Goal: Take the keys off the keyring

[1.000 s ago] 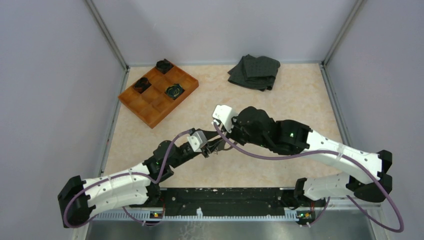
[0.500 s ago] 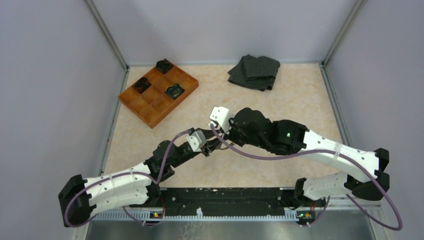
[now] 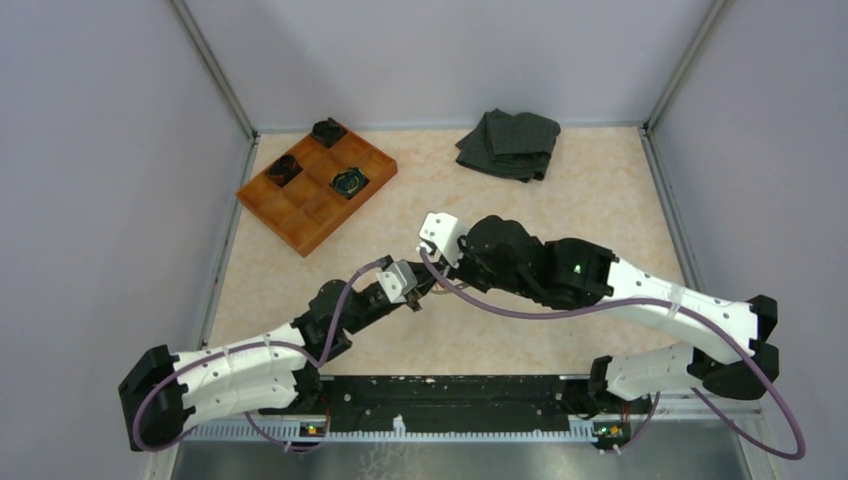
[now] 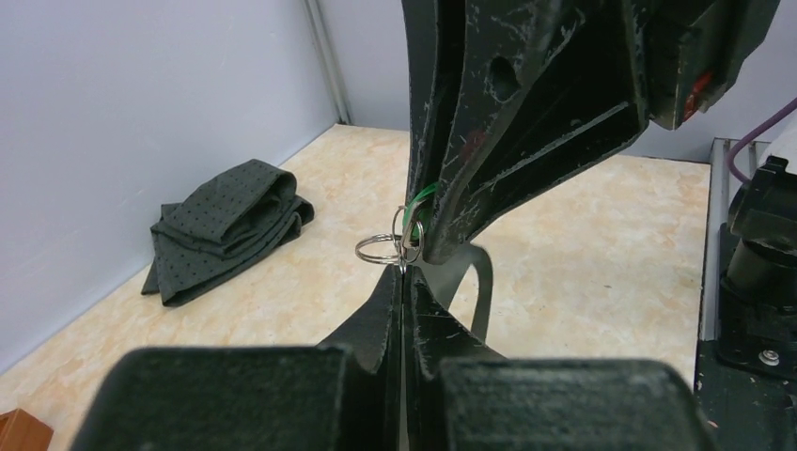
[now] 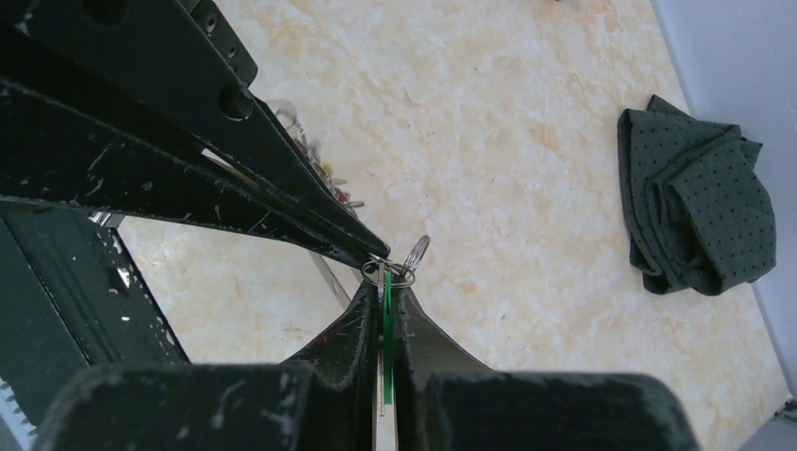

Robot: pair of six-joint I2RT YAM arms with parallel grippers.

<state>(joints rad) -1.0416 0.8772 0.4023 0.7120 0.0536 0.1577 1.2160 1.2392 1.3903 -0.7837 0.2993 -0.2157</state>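
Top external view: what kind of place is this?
Probably a robot test cell: plain grey walls enclose a marbled table, with the left arm and right arm bolted at its near edge.

Thin grey wire keyring (image 5: 389, 272), small linked loops aloft, one level, another tilted upright.

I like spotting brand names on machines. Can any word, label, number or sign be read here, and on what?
No readable text anywhere.
Red patch on the right hand: too blurred to read.
Orange tray, dark cloth, table: no writing seen.
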